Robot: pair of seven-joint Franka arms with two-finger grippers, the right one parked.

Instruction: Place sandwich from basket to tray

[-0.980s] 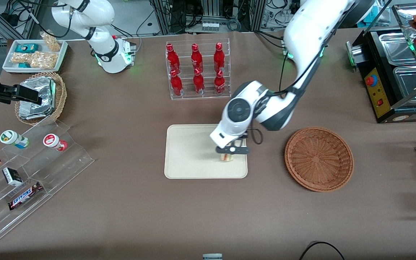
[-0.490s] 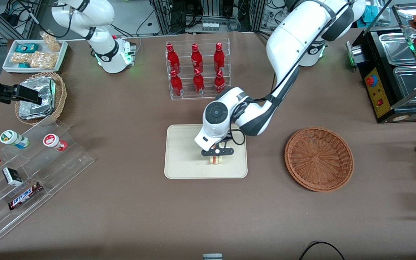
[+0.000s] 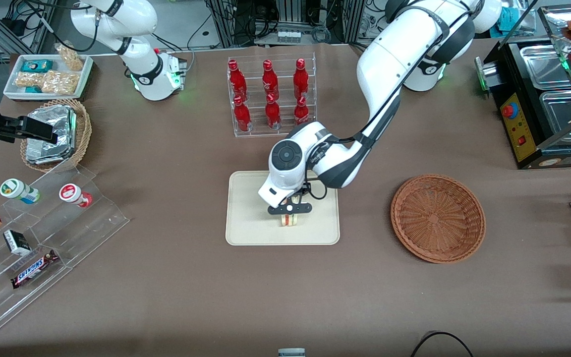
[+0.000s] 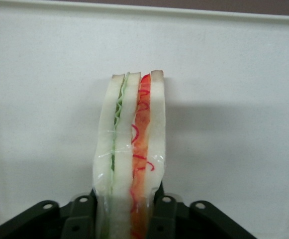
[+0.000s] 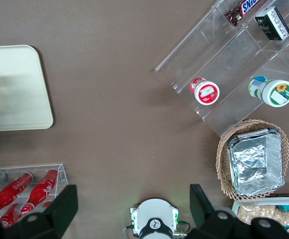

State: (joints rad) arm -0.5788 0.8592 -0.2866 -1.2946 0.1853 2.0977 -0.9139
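The gripper is over the middle of the tray, fingers closed on the sandwich, which stands on edge; whether it touches the tray is hard to tell. The basket lies toward the working arm's end.

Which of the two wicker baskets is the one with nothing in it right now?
The wide, shallow reddish-brown basket beside the tray, toward the working arm's end. The deeper tan basket holds foil packets. The gripper holds the sandwich over the tray.
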